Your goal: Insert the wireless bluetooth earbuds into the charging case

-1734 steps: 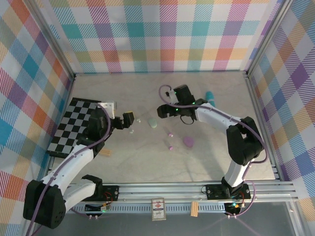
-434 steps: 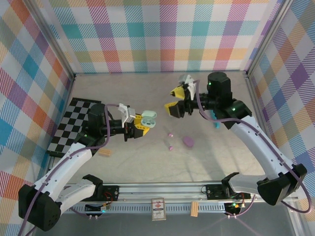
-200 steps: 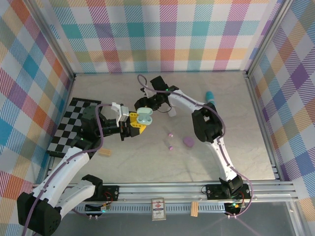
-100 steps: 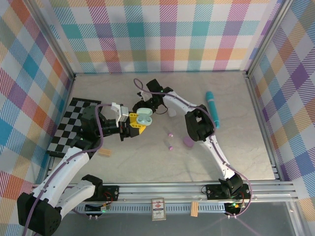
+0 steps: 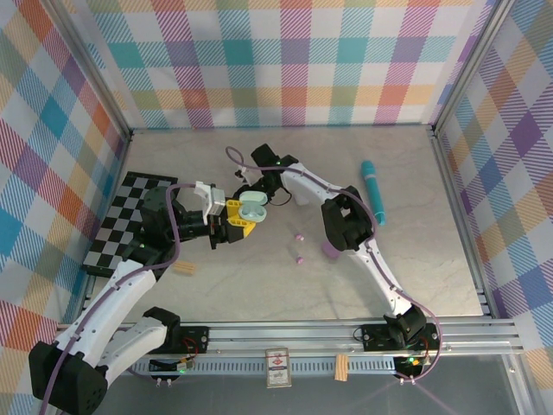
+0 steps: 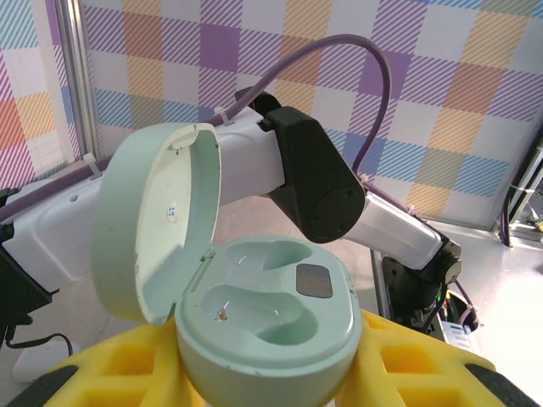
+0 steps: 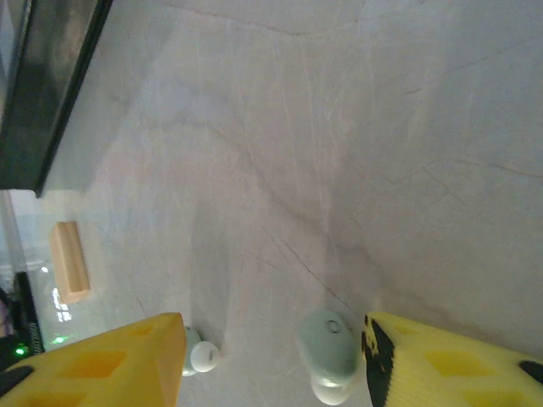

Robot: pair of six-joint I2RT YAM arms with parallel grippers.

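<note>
Step in hand: fetching an earbud for the opened charging case (image 6: 267, 326); in my judgement the task is at an early stage, since both wells in the case sit empty.
Left jaws: the left gripper (image 5: 242, 216) is clamped on the case's lower shell, holding it off the surface with the lid hinged up at 9 o'clock in the left wrist view.
Right jaws: the right gripper (image 7: 271, 356) stands apart, with nothing pinched between its yellow fingers.
Earbuds: a pale greenish earbud (image 7: 329, 360) lies just beside one finger at 6 o'clock in the right wrist view, and a small white earbud (image 7: 202, 356) is near the other. Two pink earbuds (image 5: 298, 235) lie on the surface at about 4 o'clock from the case.
Next move: probably centring the jaws on one bud, closing gently, then lining it up with a well.
Hard to make out: both pale buds are blurred, and the white one is partly hidden by a finger. I cannot tell whether the greenish one touches the finger.
</note>
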